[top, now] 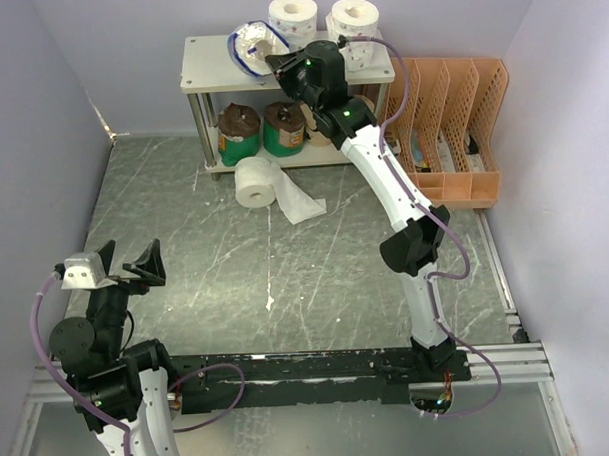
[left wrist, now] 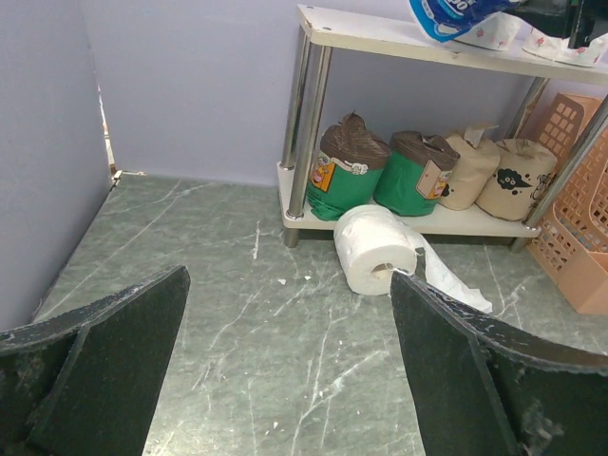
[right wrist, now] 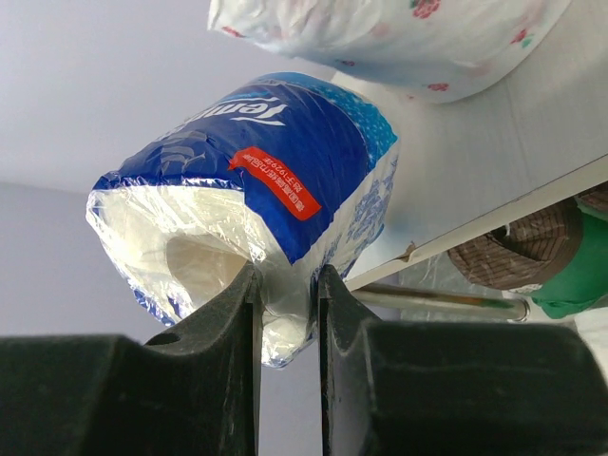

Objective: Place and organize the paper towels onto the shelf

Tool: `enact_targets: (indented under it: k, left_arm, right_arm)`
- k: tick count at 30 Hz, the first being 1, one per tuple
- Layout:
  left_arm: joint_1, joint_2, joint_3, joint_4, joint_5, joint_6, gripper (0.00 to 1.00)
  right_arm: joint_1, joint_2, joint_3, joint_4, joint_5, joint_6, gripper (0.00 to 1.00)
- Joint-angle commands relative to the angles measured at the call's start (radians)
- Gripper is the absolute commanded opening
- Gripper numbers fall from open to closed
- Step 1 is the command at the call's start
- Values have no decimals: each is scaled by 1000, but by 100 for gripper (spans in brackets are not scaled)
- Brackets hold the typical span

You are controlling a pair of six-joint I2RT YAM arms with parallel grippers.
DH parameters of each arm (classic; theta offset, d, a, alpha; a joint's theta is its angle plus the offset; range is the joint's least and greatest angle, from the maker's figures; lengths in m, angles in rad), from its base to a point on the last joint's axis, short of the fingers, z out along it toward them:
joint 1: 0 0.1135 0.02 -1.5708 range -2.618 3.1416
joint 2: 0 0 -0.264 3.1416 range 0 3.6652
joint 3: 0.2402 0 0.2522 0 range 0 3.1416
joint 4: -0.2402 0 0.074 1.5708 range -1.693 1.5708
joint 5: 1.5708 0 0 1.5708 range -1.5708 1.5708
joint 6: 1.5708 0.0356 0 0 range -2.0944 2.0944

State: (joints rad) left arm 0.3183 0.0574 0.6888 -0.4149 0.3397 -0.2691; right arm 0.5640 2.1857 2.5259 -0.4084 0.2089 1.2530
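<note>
My right gripper (top: pixel 274 61) is shut on the wrap of a blue-white wrapped roll (top: pixel 250 45) and holds it at the left part of the shelf's top board (top: pixel 204 76). In the right wrist view its fingers (right wrist: pixel 228 313) pinch the roll's (right wrist: pixel 275 161) lower edge. Two white patterned rolls (top: pixel 293 20) (top: pixel 355 21) stand on the top board. Two green-wrapped rolls (left wrist: pixel 347 166) (left wrist: pixel 410 171) and two tan rolls (left wrist: pixel 465 169) (left wrist: pixel 518 179) sit on the lower board. A plain white roll (top: pixel 255 182) with a loose sheet lies on the floor in front of the shelf. My left gripper (top: pixel 126 262) is open and empty, near the front left.
An orange perforated file organizer (top: pixel 451 123) stands right of the shelf against the right wall. Pale walls close in the left, back and right sides. The right arm stretches across the floor's right half toward the shelf.
</note>
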Motion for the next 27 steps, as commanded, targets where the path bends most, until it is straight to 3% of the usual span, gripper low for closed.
enact_targets:
  k: [1, 8, 11, 27]
  left_arm:
    - [-2, -15, -5, 24, -8, 5, 99]
    - [-1, -14, -8, 30, -7, 3, 99]
    - [-1, -14, -8, 29, -7, 5, 99]
    - [-1, -14, -12, 36, 2, 4, 99]
  right_arm:
    - [-11, -23, 9, 120, -19, 23, 0]
    - [-25, -15, 18, 165, -42, -12, 15]
    - [-31, -7, 19, 182, -54, -12, 17]
    - [-43, -11, -48, 212, -113, 13, 17]
